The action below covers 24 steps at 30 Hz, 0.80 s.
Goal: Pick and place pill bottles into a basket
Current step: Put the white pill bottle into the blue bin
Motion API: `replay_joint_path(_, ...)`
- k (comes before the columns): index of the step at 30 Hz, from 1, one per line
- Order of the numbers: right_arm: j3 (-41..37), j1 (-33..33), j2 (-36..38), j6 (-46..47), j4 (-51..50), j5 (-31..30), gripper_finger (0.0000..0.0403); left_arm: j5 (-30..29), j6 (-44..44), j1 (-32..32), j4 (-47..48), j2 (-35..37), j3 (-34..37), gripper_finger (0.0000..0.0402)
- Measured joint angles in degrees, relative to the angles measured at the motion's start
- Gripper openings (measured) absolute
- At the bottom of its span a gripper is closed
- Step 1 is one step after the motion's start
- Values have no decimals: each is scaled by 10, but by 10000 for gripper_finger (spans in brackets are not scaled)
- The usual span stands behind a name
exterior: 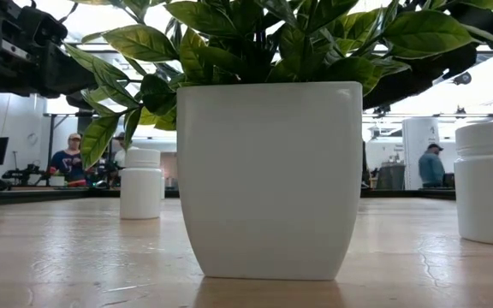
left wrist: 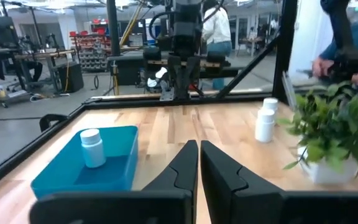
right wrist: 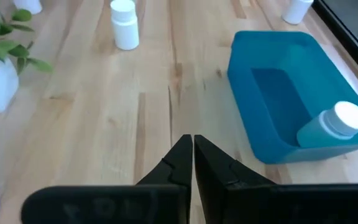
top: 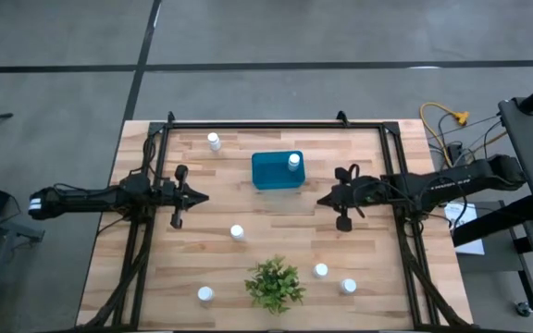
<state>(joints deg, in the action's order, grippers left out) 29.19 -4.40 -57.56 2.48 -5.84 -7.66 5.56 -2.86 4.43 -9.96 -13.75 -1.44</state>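
The teal basket [top: 265, 176] sits on the table at centre back, with one white pill bottle [top: 293, 162] inside it near its right end. Several other white bottles stand on the wood: one far left [top: 214, 141], one in the middle [top: 237, 232], one near left [top: 205, 294], two near right [top: 321, 270] [top: 348, 286]. My left gripper [top: 202, 196] is shut and empty, left of the basket. My right gripper [top: 322, 200] is shut and empty, right of the basket. The basket also shows in the left wrist view [left wrist: 73, 183] and the right wrist view [right wrist: 247, 68].
A green plant in a white pot [top: 274, 283] stands at the near centre; it fills the low view [exterior: 268, 175]. A black frame [top: 276, 123] runs round the table's edges. Bare wood lies between the two grippers. People show in the room behind.
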Motion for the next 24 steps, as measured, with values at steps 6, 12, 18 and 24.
replay_joint_path(6, 1, 0, 3, -10, 4, 0, 8, -32, -40, 0, 94, -14, -68, 2)
replay_joint_path(12, 5, 0, 3, -12, 5, 1, 8, -110, -76, 0, 234, -36, -163, 2)
replay_joint_path(18, 5, 0, 3, -16, 4, 1, 9, -183, -82, 0, 290, -80, -208, 2)
replay_joint_path(24, 5, 0, 3, -11, 2, 1, 9, -182, -77, 0, 285, -115, -207, 2)
